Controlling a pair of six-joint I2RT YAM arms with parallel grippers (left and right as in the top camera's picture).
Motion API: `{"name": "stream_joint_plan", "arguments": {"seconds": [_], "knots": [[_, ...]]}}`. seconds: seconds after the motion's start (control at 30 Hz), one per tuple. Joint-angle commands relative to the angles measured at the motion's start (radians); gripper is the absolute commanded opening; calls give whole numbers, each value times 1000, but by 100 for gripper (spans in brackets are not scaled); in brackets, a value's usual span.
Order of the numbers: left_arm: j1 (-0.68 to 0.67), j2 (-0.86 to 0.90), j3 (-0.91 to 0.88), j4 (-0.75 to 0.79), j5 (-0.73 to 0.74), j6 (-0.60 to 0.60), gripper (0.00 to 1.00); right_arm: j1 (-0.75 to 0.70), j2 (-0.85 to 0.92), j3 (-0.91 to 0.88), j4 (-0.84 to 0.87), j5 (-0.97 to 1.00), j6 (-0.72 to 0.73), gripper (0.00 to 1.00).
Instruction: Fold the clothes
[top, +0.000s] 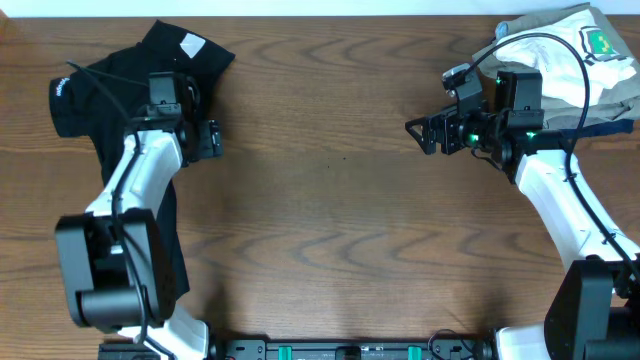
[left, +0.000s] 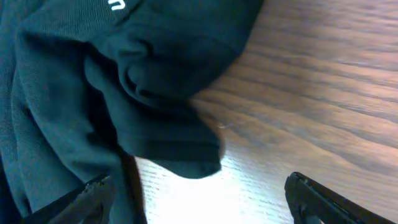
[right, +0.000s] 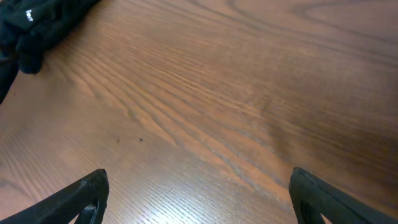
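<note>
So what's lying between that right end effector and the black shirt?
Only bare wooden table, up to the left end effector at the edge of the black shirt. The overhead view shows it; the right wrist view agrees.

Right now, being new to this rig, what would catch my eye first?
A crumpled black polo shirt sprawls along the left side of the table, with the open left gripper at its right edge. Opposite, the open right gripper hangs over bare wood, next to a white garment with a green crest in the far right corner.
</note>
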Motion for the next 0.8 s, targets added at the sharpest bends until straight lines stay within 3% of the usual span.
{"name": "stream_joint_plan", "arguments": {"seconds": [0.0,0.17,0.3,0.43,0.6,0.63,0.77], "knots": [[4,46,21,18,-63,-32,88,11,4,19,-13,6,-12,90],[4,112,21,54,-62,-79,87,11,4,19,-29,29,-12,90],[4,162,21,79,-63,-84,78,11,4,19,-34,35,-12,90],[4,194,21,93,-62,-89,55,11,4,19,-37,47,-12,89],[3,196,22,97,-61,-92,10,11,4,19,-33,47,-12,84],[3,193,23,96,-61,-93,6,11,4,19,-32,47,-12,82],[-11,129,23,73,-40,-175,6,11,4,19,-16,47,-11,80]]}}
